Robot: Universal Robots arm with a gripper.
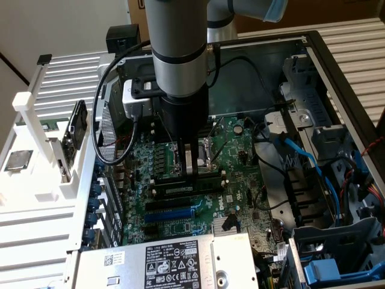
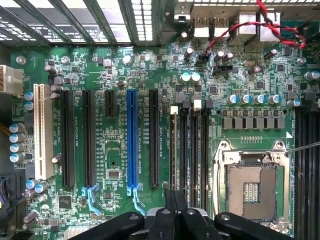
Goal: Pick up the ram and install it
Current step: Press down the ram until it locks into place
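Pincer (image 2: pixel 175 220) is sitting nearest the wrist camera, black fingers pressed together at the lower middle of that frame. It is closed, and I cannot tell from either view whether anything is pinched between the tips. In the exterior view the pincer (image 1: pixel 191 170) is hanging at frame centre under the grey arm (image 1: pixel 179 42), tips down at the memory slots.

The ram (image 1: pixel 186 188) is lying seated in a slot just below the tips in the exterior view, a long dark stick with a pale label strip, running across the frame centre. In the wrist view the ram (image 2: pixel 173 150) is showing edge-on, a thin dark line topped by a white end clip, leading straight down into the fingers.

Beside it the empty memory slots (image 2: pixel 199 155) are standing parallel, black with white clips. Further towards the right of the wrist frame the open processor socket (image 2: pixel 251 186) is sitting with its metal frame around it. Towards the left, the blue expansion slot (image 2: pixel 132 140) and the white expansion slot (image 2: pixel 42 131) are running the same way as the ram.

All of it is sitting on the green motherboard (image 1: pixel 234 174) inside the open computer case (image 1: pixel 337 78). At the exterior view's left, a white rack (image 1: pixel 36 126) is standing outside the case, with a square silver processor chip (image 1: pixel 17 160) lying on it.
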